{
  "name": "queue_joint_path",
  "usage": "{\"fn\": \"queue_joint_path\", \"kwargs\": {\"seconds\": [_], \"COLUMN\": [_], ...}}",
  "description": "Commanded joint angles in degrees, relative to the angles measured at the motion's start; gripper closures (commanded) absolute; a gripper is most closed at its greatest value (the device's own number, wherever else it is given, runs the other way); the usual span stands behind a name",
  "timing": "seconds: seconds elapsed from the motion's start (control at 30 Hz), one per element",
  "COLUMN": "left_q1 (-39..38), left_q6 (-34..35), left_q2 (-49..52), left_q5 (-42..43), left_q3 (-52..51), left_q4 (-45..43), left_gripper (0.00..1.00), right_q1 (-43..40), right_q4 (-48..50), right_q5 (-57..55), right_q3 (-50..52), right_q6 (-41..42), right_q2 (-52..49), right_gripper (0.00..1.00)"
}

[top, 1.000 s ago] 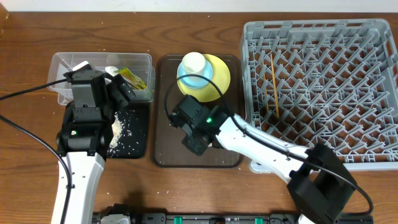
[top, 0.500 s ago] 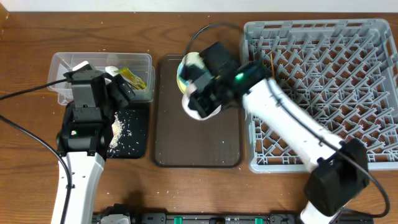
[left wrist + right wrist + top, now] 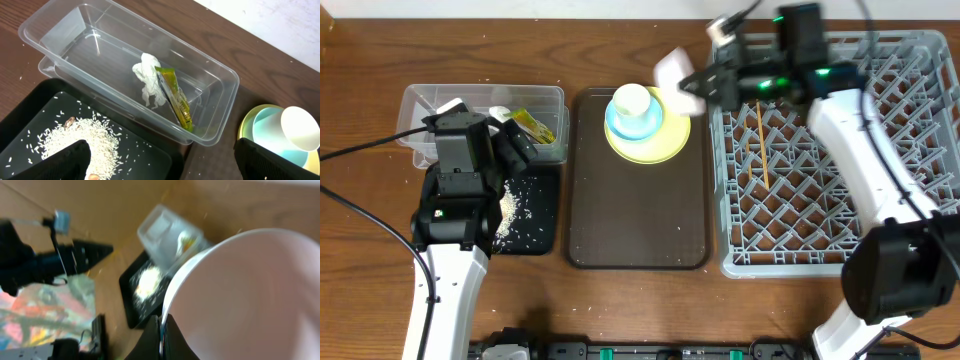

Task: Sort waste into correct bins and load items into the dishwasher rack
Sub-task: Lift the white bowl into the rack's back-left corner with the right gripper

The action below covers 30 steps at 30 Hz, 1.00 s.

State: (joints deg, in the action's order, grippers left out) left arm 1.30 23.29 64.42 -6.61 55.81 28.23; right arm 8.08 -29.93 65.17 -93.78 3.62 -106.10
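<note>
My right gripper [image 3: 705, 82] is shut on the rim of the white bowl [image 3: 678, 72] and holds it tilted in the air at the left edge of the grey dishwasher rack [image 3: 920, 200]. The bowl fills about the right half of the right wrist view [image 3: 250, 300]. Two chopsticks [image 3: 758, 140] lie in the rack. The white cup [image 3: 632, 100] sits in the light blue dish [image 3: 620, 124] on the yellow plate [image 3: 665, 145]. The tissue [image 3: 148, 80] and snack wrapper [image 3: 175, 97] lie in the clear tub [image 3: 65, 35]. Rice [image 3: 80, 137] lies on the black tray [image 3: 150, 155]. My left gripper [image 3: 160, 160] is open over that tray.
The dark brown serving tray [image 3: 635, 220] lies in the middle between the bins and the rack, with the plate stack at its far end. A few rice grains are scattered on the wooden table [image 3: 360, 250].
My right arm has lifted the white bowl off the brown tray and carried it up and to the right, to the rack's left edge. The left arm has not moved.
</note>
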Motion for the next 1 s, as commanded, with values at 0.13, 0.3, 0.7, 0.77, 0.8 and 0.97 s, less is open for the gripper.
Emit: {"fn": "queue_joint_path", "kwargs": {"seconds": [0.13, 0.3, 0.7, 0.77, 0.8, 0.97], "left_q1": [0.2, 0.2, 0.2, 0.2, 0.2, 0.2], "left_q6": [-0.7, -0.7, -0.7, -0.7, -0.7, -0.7], "left_q2": [0.0, 0.0, 0.0, 0.0, 0.0, 0.0], "left_q5": [-0.5, -0.5, -0.5, -0.5, -0.5, -0.5], "left_q3": [0.7, 0.7, 0.7, 0.7, 0.7, 0.7], "left_q4": [0.0, 0.0, 0.0, 0.0, 0.0, 0.0], "left_gripper": [0.06, 0.06, 0.06, 0.06, 0.05, 0.06], "right_q1": [-9.0, -12.7, -12.6, -12.5, -12.5, -12.5], "right_q4": [7.3, 12.0, 20.2, 20.3, 20.3, 22.2], "right_q5": [5.2, 5.4, 8.9, 9.5, 10.1, 14.3], "right_q3": [-1.1, -1.0, -1.0, -1.0, -1.0, -1.0], "right_q6": [4.9, 12.7, 25.3, 25.3, 25.3, 25.1], "right_q2": [0.3, -1.2, -9.2, -10.9, -11.6, -15.6], "right_gripper": [0.99, 0.99, 0.99, 0.99, 0.99, 0.99]}}
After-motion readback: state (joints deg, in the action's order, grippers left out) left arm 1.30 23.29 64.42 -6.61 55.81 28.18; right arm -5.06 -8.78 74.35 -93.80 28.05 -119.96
